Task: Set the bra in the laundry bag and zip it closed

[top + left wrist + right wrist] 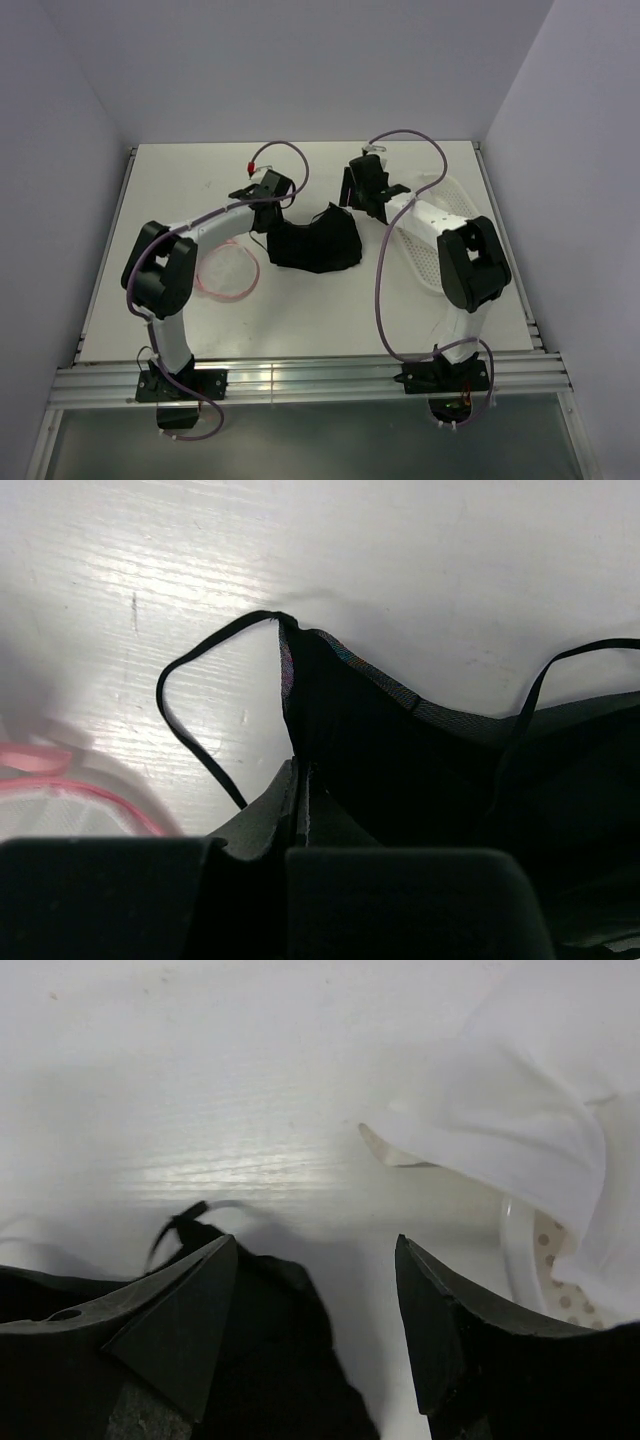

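From overhead, shows the bra (pixel 315 242) spread dark on the white surface (pixel 330 310), long axis running left to right between the two arms. Puts the left hand (pixel 268 212) right at the garment's upper left corner and the right hand (pixel 352 198) just off its upper right corner, not clearly touching. Places the laundry bag (pixel 228 270), pink-rimmed and flat, just left of the bra and partly under the left forearm, far nearer the left arm than the right. Sets the perforated basket (pixel 445 225) off to the right beneath the right arm. At the left wrist, catches the left hand (pixel 290 890) pinched shut on a raised fold of black fabric, with the bra (pixel 400 770) stretching away ahead and rightward. Also takes in a thin strap (pixel 185 715) looping loose on the surface and the laundry bag (pixel 60 784) close by at lower left, pink trim showing. At the right wrist, finds the right hand (pixel 315 1310) spread wide and holding nothing, with an edge of the bra (pixel 290 1380) below its left finger. Shows as well a white cloth (pixel 520 1110) draped over the basket (pixel 545 1260) to the right. Suggests the right hand closing on the bra's upper right corner as the coming move, the bag lying beside the gripped corner; cannot tell from these views how far open the bag's mouth is.
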Controlling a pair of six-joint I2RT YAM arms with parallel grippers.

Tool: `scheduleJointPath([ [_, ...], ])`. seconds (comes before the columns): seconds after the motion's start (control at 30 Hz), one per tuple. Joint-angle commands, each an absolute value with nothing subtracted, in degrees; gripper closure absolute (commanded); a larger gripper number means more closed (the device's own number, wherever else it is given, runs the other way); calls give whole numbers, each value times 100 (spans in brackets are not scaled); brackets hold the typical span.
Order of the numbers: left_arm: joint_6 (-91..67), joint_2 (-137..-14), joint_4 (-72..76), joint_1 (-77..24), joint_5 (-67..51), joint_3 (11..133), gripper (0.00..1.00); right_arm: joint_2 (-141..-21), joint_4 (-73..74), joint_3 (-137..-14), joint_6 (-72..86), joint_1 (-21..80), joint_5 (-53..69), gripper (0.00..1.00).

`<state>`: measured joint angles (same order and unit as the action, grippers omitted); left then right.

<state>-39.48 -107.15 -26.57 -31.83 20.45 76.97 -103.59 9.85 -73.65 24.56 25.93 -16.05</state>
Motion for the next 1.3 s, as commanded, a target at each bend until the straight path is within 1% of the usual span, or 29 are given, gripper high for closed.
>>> scheduleJointPath([
  [0.0,-3806,-10793,-2654,-3085,2066,7954,100,-10555,1055,-7594,2040,2382,-1100,29],
  [0.17,-3797,-10889,-2593,-3032,1978,7989,100,-10591,748,-7418,1863,2285,-126,28],
  [0.4,-3788,-10969,-2531,-3006,1925,7954,100,-10775,317,-7269,2039,2162,720,28],
  [0.53,-3788,-10977,-2505,-3006,1899,7937,100,-10968,325,-7339,2057,2162,826,28],
  [0.8,-3797,-11092,-2540,-2988,1881,8007,100,-11109,308,-7269,2013,2162,650,28],
  [0.97,-3797,-11144,-2523,-2953,1863,8016,100,-11153,141,-7164,2030,2162,1053,29],
  [1.03,-3797,-11153,-2514,-2953,1837,8024,100,-11171,132,-7163,2030,2162,1212,33],
  [1.13,-3788,-11188,-2496,-2944,1828,8042,100,-11180,114,-7128,2004,2162,1537,41],
  [1.17,-3788,-11188,-2496,-2953,1828,8033,100,-11136,97,-7050,2004,2162,1625,48],
  [1.23,-3797,-11197,-2479,-2953,1837,8042,100,-11066,53,-6953,2004,2162,1696,55],
  [1.27,-3797,-11206,-2479,-2944,1837,8051,100,-11013,35,-6883,2004,2162,1722,61],
])
